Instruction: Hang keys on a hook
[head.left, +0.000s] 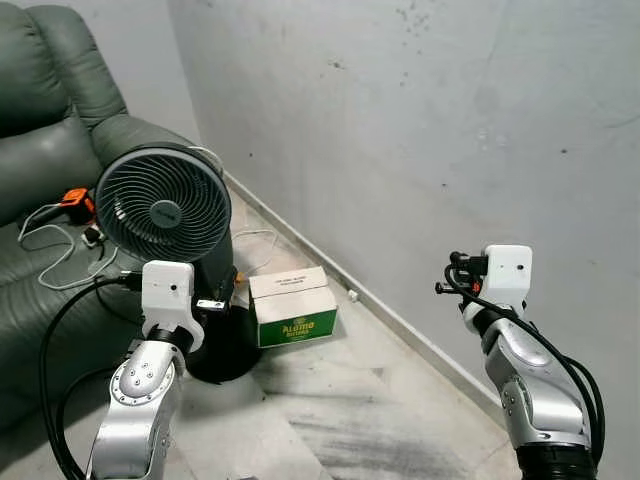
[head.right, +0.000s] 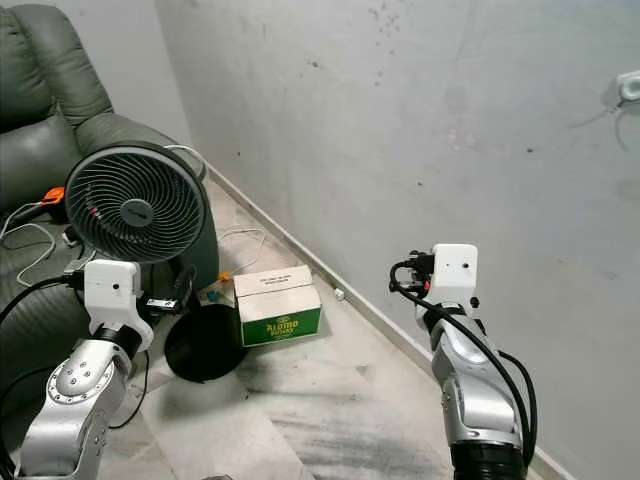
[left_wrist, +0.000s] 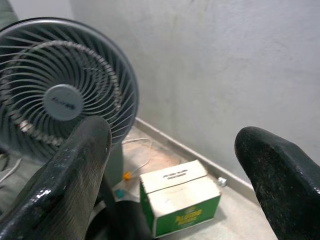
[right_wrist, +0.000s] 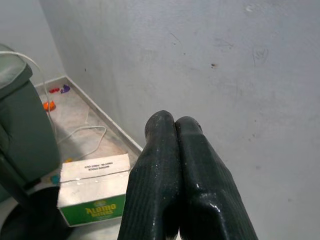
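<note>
Both arms are raised in front of a bare grey wall (head.left: 420, 130). My left gripper (left_wrist: 175, 145) is open, its two black fingers (left_wrist: 80, 165) spread wide with nothing between them; it points toward the fan and the box on the floor. My right gripper (right_wrist: 175, 122) is shut, its fingers pressed flat together with nothing visible between them, and it faces the wall. In the eye views the left wrist (head.left: 168, 290) is low at the left and the right wrist (head.left: 507, 268) stands near the wall at the right.
A dark round fan (head.left: 163, 205) on a black base stands on the floor at the left, beside a green and white cardboard box (head.left: 293, 307). A dark green sofa (head.left: 40, 150) with cables (head.left: 50, 235) lies behind it. A white hook (head.right: 628, 85) is on the wall high on the right.
</note>
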